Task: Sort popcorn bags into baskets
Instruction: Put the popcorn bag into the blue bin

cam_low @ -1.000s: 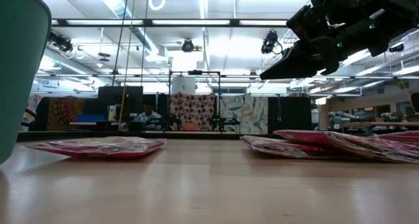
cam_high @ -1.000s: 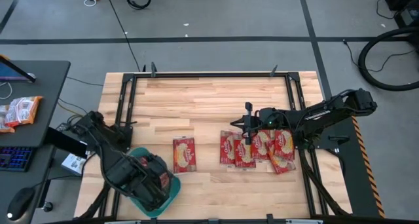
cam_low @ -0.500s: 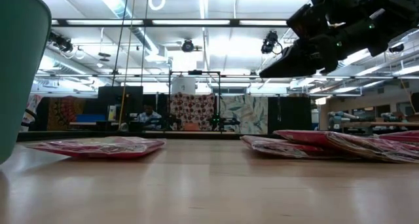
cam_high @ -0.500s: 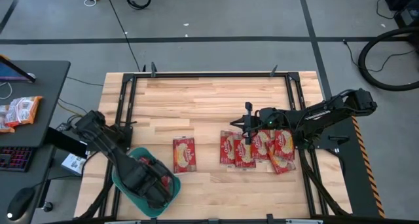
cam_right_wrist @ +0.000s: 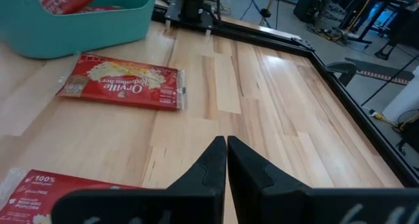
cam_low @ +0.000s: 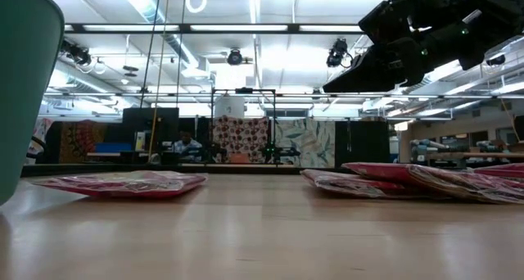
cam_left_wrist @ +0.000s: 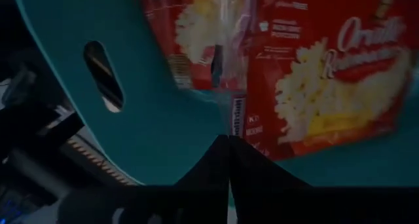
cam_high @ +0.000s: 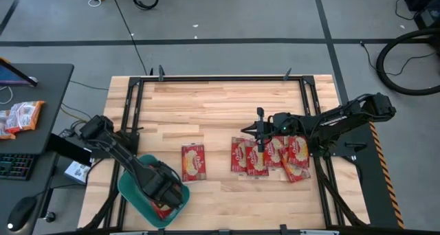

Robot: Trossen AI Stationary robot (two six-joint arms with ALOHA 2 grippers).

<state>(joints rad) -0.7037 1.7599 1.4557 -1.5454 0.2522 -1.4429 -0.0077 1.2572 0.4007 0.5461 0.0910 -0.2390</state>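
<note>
teal basket (cam_high: 130, 191) partly under left arm, bag print (cam_left_wrist: 327, 73) blurred

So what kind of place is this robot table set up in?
It looks like a robotics lab or workshop: exposed ceiling trusses with strip lights, a grey concrete floor with loose cables, and a side desk with a keyboard beside the wooden table.

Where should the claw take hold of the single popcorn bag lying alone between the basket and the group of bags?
Probably from straight above, pinching a short end edge of the lone popcorn bag: it lies flat on the table, with bare wood all around it.
</note>
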